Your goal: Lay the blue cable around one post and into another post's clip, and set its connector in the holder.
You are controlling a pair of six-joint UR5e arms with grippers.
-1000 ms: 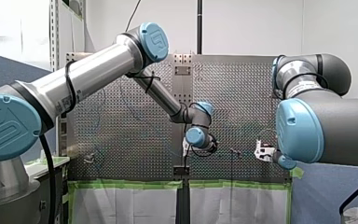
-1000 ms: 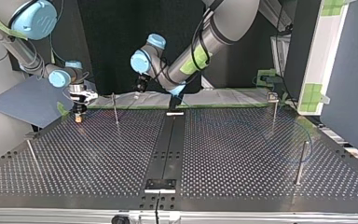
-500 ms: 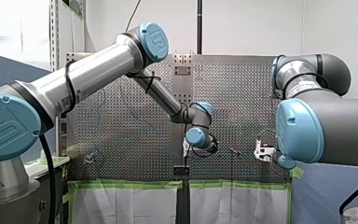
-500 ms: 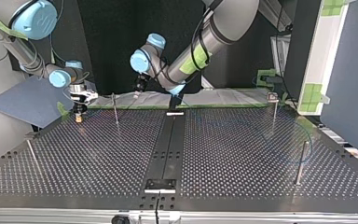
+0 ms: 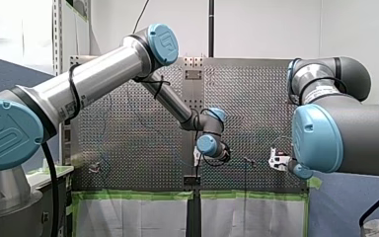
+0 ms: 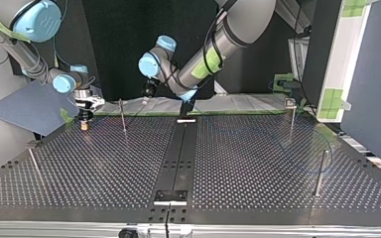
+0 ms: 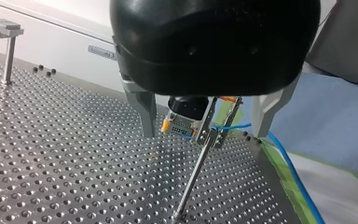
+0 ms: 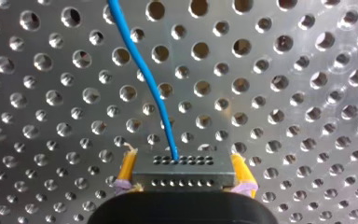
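In the right wrist view my right gripper point(image 8: 182, 173) is shut on the grey connector point(image 8: 182, 169), with yellow pads point(image 8: 127, 168) on both its sides. The blue cable point(image 8: 140, 65) runs from the connector over the perforated plate. My left gripper point(image 7: 203, 133) is open, its metal fingers point(image 7: 141, 109) wide apart. Between and ahead of them stands a thin post with a clip point(image 7: 213, 133), and the cable point(image 7: 291, 165) passes at the clip. In the top view my right gripper point(image 6: 84, 120) hangs at the far left, my left gripper point(image 6: 148, 94) near the post point(image 6: 122, 116).
Further posts stand at the top view's right point(image 6: 291, 116) point(image 6: 321, 171) and near left point(image 6: 33, 164). A black strip point(image 6: 178, 153) runs down the table's middle with a small bracket point(image 6: 170, 196) at its near end. Green tape edges the far side point(image 5: 138, 195).
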